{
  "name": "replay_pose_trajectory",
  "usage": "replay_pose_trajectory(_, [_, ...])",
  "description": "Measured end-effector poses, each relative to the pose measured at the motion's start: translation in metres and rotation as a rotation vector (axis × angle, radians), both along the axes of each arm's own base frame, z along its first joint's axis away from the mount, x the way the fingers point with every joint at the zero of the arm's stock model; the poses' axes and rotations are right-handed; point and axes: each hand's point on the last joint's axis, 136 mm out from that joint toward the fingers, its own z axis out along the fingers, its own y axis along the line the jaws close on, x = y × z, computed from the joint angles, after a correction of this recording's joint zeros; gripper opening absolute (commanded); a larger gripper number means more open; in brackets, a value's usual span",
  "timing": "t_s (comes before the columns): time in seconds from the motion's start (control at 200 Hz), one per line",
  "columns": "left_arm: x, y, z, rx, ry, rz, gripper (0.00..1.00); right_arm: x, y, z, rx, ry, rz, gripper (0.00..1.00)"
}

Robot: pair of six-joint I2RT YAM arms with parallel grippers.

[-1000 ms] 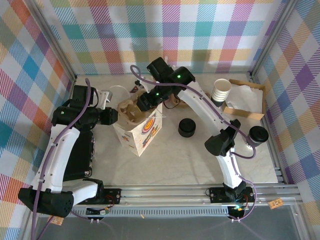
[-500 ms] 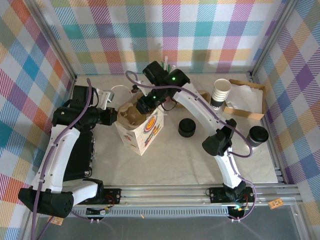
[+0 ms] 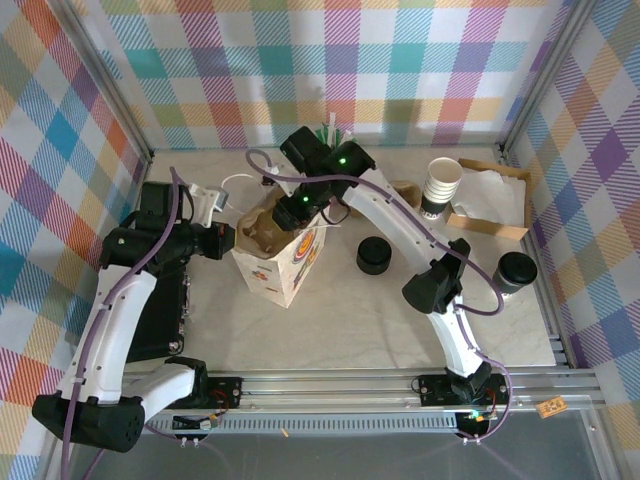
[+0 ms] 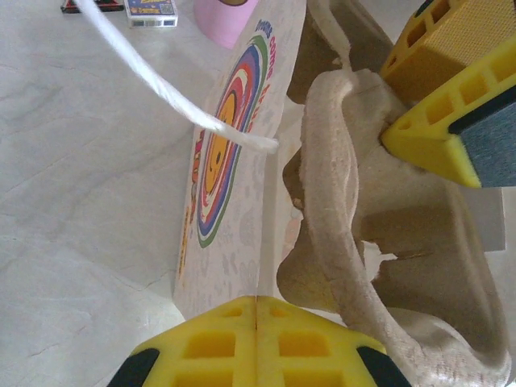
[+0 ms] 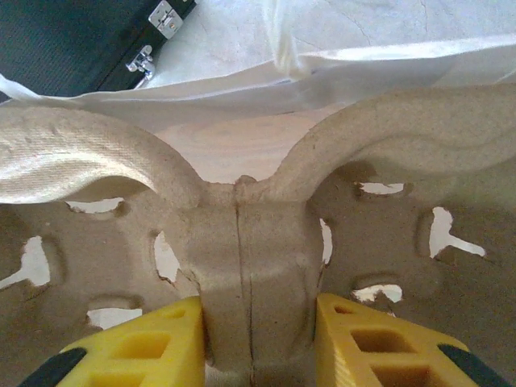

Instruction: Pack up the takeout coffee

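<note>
The coffee (image 3: 517, 269), a cup seen from above as a round black lid, stands alone at the far right of the table (image 3: 380, 320), well apart from both grippers. Nothing holds it.

Left of centre stands a printed paper bag (image 3: 290, 262), mouth up. A brown pulp carrier (image 3: 262, 228) sits in its mouth, only partly inside.

The right gripper (image 5: 258, 322) reaches in from above, its yellow fingers (image 5: 137, 347) closed on the carrier's central ridge. The left gripper (image 4: 256, 318) comes from the left side, its jaws pressed together on the bag's upper edge.

Judgement: the step in hand is seating the carrier in the bag. To do it well, the left gripper should hold the bag wall out and steady while the carrier goes straight down and level, so its rim does not snag the paper or the white cord handle (image 4: 161, 89). Only once the carrier sits flat should the right gripper let go.
</note>
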Motion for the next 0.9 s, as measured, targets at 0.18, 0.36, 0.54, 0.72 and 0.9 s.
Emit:
replay_pose_trajectory(0.18, [-0.002,0.000,0.002,0.000,-0.011,-0.005,0.00,-0.002,0.002,-0.002,-0.026,-0.029,0.003,0.35])
replay_pose_trajectory(0.36, [-0.001,-0.002,-0.002,-0.006,-0.008,-0.011,0.00,-0.002,0.000,-0.006,-0.057,-0.050,-0.002,0.35])
replay_pose_trajectory(0.54, [-0.001,-0.001,-0.004,-0.007,-0.017,-0.010,0.00,0.000,-0.002,-0.007,-0.074,-0.062,-0.007,0.35])
replay_pose_trajectory(0.72, [0.000,-0.002,-0.003,-0.008,-0.024,-0.011,0.04,0.002,-0.004,-0.010,-0.091,-0.073,-0.010,0.35])
replay_pose_trajectory(0.9, [0.001,-0.003,-0.003,-0.013,-0.029,-0.017,0.10,0.004,-0.007,-0.012,-0.110,-0.085,-0.020,0.34])
